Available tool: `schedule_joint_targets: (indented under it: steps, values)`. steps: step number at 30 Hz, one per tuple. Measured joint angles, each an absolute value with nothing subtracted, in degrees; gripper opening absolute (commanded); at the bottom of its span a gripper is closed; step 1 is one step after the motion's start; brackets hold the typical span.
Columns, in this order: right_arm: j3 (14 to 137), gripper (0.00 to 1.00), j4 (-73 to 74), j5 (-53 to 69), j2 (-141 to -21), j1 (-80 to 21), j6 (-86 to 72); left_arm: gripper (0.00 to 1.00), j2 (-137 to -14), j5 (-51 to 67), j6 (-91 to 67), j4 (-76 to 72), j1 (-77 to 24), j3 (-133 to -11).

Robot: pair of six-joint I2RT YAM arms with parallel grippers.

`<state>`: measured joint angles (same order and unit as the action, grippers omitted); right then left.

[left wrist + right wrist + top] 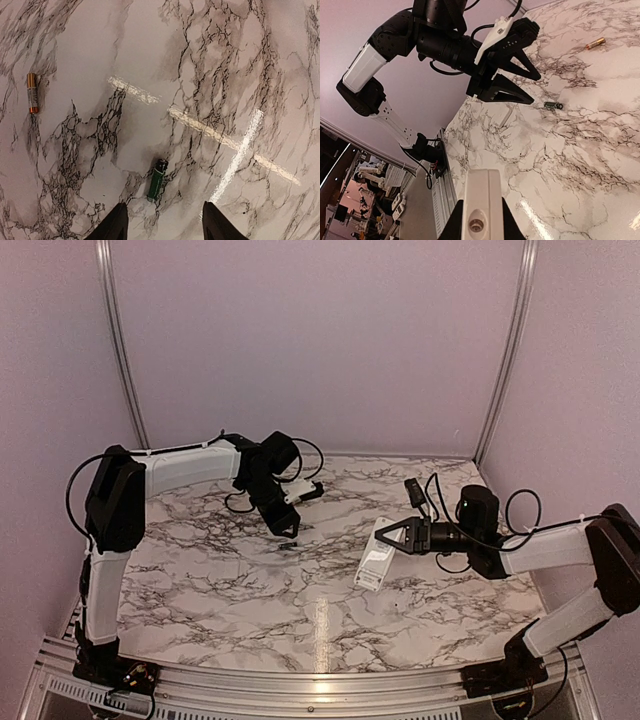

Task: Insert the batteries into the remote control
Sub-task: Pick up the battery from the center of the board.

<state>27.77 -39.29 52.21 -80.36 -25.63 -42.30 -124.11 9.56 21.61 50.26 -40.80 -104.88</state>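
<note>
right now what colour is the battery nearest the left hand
The battery is green with a dark tip; left wrist view shows it best.

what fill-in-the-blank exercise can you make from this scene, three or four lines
The right gripper is shut on the white ____.
The left gripper hovers with its jaws ____.
The battery nearest it is ____ in colour.
Counting the copper-ended battery, ____ batteries lie on the table.
Missing words: remote control; open; green; two.
</note>
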Motion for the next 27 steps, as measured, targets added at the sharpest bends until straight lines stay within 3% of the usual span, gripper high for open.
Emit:
schedule_joint_targets:
  steps: [5, 19, 27]
  values:
    - [27.75, 0.0, -39.75, 52.23, -80.36, -25.47, -42.46, 0.36, -127.83, 10.07, 23.2, 51.2, -40.53, -108.47]
    - [27.75, 0.0, -39.77, 52.27, -80.14, -25.45, -42.74, 0.28, -134.39, 10.52, 25.26, 53.06, -39.55, -112.42]
    - [27.88, 0.0, -38.2, 52.47, -80.14, -25.45, -43.0, 0.11, -135.35, 10.83, 26.35, 52.99, -39.35, -111.26]
